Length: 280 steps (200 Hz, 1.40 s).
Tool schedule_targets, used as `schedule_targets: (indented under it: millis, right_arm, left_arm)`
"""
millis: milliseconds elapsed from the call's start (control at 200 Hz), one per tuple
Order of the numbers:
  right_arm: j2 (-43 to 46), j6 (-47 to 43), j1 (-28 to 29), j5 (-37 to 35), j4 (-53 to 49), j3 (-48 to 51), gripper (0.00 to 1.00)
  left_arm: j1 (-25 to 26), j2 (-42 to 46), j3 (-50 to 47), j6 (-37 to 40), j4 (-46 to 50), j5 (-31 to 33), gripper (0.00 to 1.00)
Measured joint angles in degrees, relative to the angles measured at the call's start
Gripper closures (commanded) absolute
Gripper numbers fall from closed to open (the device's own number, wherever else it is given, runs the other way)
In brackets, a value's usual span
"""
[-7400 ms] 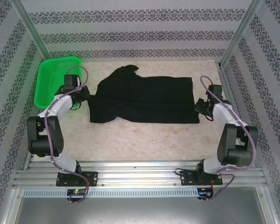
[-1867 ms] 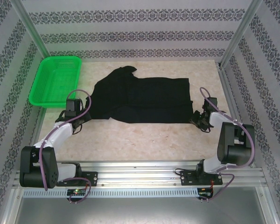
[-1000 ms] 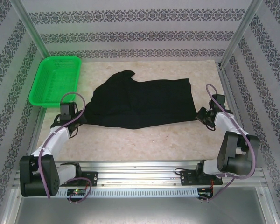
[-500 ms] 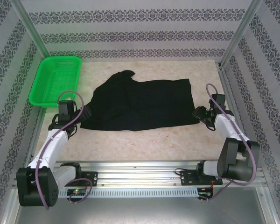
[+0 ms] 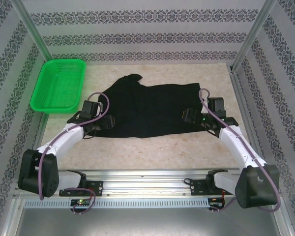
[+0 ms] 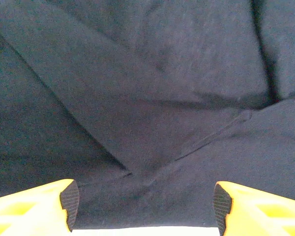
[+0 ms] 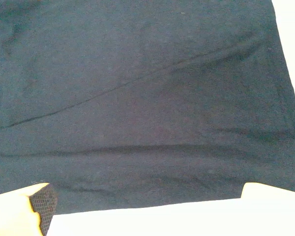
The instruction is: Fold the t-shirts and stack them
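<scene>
Open-jawed, the left gripper (image 5: 106, 121) and right gripper (image 5: 189, 115) hover at opposite ends of the black t-shirt (image 5: 147, 105), lying lengthwise left-to-right mid-table (image 5: 152, 152). Left wrist: fingers (image 6: 34, 209) apart, straddling its near edge. Right wrist: fingers (image 7: 19, 216) apart, likewise.

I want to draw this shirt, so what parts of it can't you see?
- Top view: the near corners of the t-shirt hide under the left gripper and the right gripper.
- Top view: folds are black on black, so layers can't be counted.
- Wrist views: the picture edges cut off most of the t-shirt.
</scene>
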<state>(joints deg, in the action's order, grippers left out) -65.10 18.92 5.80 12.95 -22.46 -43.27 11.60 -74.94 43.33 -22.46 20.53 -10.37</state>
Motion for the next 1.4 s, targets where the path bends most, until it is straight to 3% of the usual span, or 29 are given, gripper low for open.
schedule_targets:
  millis: [250, 535, 954, 1269, 1399]
  right_arm:
    - [7.9, -1.4, 5.0, 0.0, 1.7, 4.1, 0.02]
    - [10.0, -1.3, 11.8, -0.7, 2.6, 4.5, 0.02]
    - [11.7, -1.3, 12.3, -3.1, 1.7, 4.5, 0.02]
    - [11.8, -1.3, 12.3, -4.4, 0.9, 4.5, 0.02]
    - [12.2, -1.3, 12.3, -4.8, 0.6, 4.5, 0.02]
  left_arm:
    - [6.1, -5.4, 2.8, -0.6, 3.3, 3.0, 0.32]
    - [8.2, -11.7, 7.4, -0.3, 6.1, 10.6, 0.33]
    - [9.6, -19.4, 13.5, 3.0, 8.9, 16.7, 0.48]
    - [10.1, -23.6, 16.0, 5.7, 10.1, 17.1, 0.82]
    - [10.2, -24.0, 17.3, 6.4, 10.6, 17.2, 0.87]
